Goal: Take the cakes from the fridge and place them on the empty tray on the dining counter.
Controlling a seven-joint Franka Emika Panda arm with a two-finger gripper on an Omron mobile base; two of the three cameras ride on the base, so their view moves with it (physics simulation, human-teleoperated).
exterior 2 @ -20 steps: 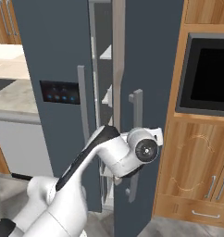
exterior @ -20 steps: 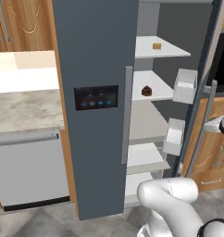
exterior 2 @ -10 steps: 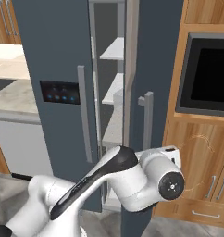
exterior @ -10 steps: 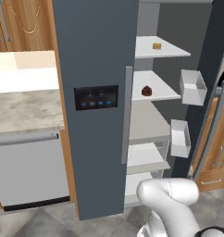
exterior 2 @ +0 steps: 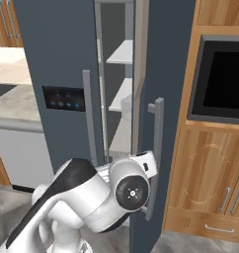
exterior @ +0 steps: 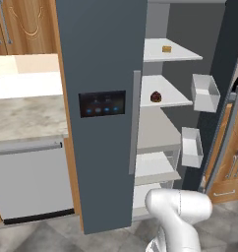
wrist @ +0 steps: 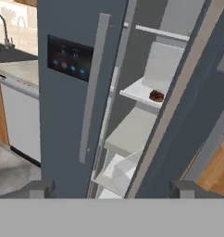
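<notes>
The fridge [exterior: 99, 59] stands with its left door shut and its right door [exterior 2: 163, 99] swung open on white shelves. The tan-yellow square cake [exterior: 166, 48] sits on the top shelf. One shelf lower is the dark round cake [exterior: 156, 97], seen in the hand view as the dark cake [wrist: 156, 96] through the door gap. My gripper [wrist: 113, 189] is open, low in front of the fridge, facing that gap with nothing between its fingertips [wrist: 40, 189]. My arm [exterior 2: 116, 192] is bent close to the open door's handle [exterior 2: 155, 148]. The empty tray and the dining counter are out of view.
Two white door bins [exterior: 205, 92] hang inside the open door. A dishwasher [exterior: 32, 177] under a marble counter [exterior: 22, 115] stands left of the fridge. A wall oven [exterior 2: 222, 79] and wood cabinets [exterior 2: 205, 197] are to the right. The left door's long handle [wrist: 93, 88] is near my hand.
The fridge's right door has swung wider open. My arm has dropped lower and come away from the door's handle.
</notes>
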